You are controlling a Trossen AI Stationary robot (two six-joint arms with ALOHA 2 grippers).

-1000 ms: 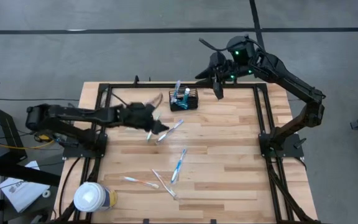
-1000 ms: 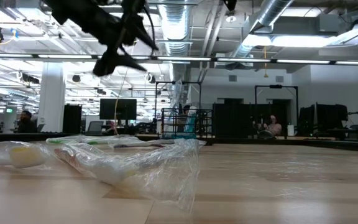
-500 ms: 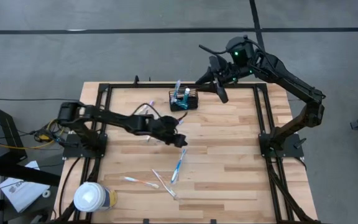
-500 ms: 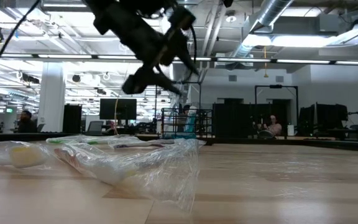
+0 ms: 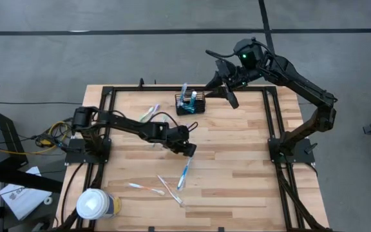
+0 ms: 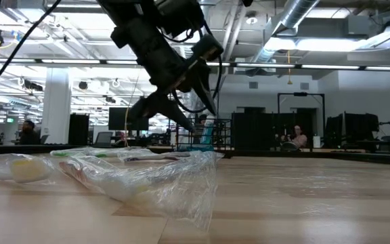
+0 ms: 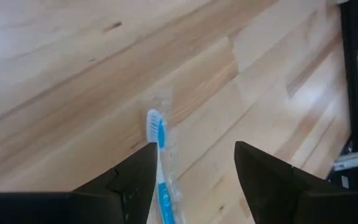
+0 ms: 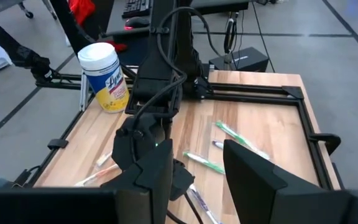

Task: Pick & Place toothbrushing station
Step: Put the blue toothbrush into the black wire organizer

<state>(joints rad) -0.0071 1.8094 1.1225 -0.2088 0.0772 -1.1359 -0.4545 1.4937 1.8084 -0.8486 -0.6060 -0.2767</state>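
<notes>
At the near edge of the table (image 5: 237,174), a white-lidded tub of wipes stands at the left corner. Beside it lie wrapped toothbrushes: a pale one (image 5: 144,188), a second one (image 5: 171,191) and a blue-handled toothbrush (image 5: 185,170). In the low view their clear wrapping blurs together in the foreground, and single brushes cannot be told apart there.

At mid-table, the left hand (image 5: 187,149) hovers over the head end of the blue-handled toothbrush with its fingers (image 7: 132,180) partly open and holding nothing. A green toothbrush (image 5: 149,113) lies farther back toward the left.

Near the far edge stands the toothbrushing station (image 5: 191,102), a small black wire-mesh basket holding upright a white toothbrush and a teal tube; its other contents are too small to make out. Beside it, above the far rail, hangs the right hand (image 5: 230,98), fingers (image 8: 253,171) partly apart, empty.
</notes>
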